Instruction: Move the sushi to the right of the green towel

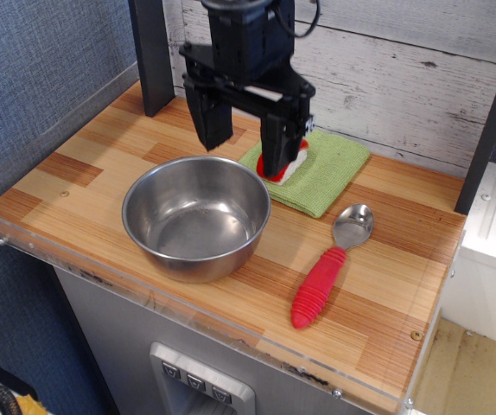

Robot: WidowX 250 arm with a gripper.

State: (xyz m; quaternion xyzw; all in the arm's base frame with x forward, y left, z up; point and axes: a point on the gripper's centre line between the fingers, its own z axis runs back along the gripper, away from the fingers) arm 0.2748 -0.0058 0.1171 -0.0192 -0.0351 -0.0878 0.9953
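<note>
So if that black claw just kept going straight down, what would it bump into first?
Probably the steel bowl: one finger of the open gripper seems to hang over it. The other finger hangs in front of the sushi, though depth is unclear.

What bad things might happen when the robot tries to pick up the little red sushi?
The small red-topped white sushi sits on the light-green folded towel, half hidden behind one black finger of the open gripper, so it may slip out of an off-centre pinch. The fingers might also snag the soft cloth and drag it. The shiny steel bowl stands close by and could get bumped.
</note>
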